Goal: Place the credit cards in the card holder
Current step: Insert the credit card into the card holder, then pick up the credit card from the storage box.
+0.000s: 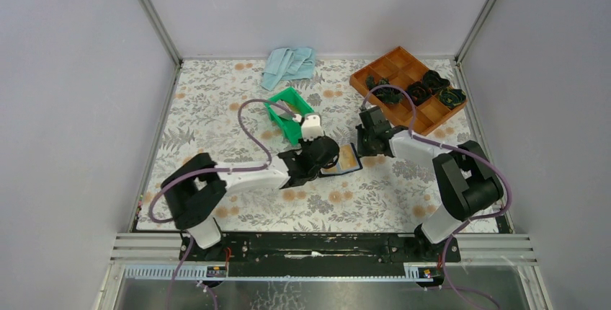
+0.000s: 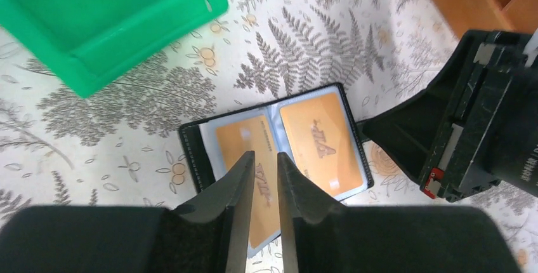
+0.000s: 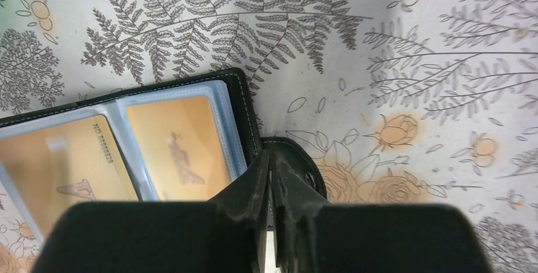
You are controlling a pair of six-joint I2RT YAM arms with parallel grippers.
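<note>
Beneath left end effector [image 2: 265, 156], half-hidden card [image 2: 236, 141]

Card holder [image 2: 190, 151] matt black, maybe leather; credit cards [image 2: 323, 139] glossy orange.

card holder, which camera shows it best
Left wrist: the card holder lies open and almost whole, two orange cards in its sleeves, only the near edge behind the left gripper. Right wrist crops one side but shows the tab. Top external shows it small, partly under the left arm.
</note>
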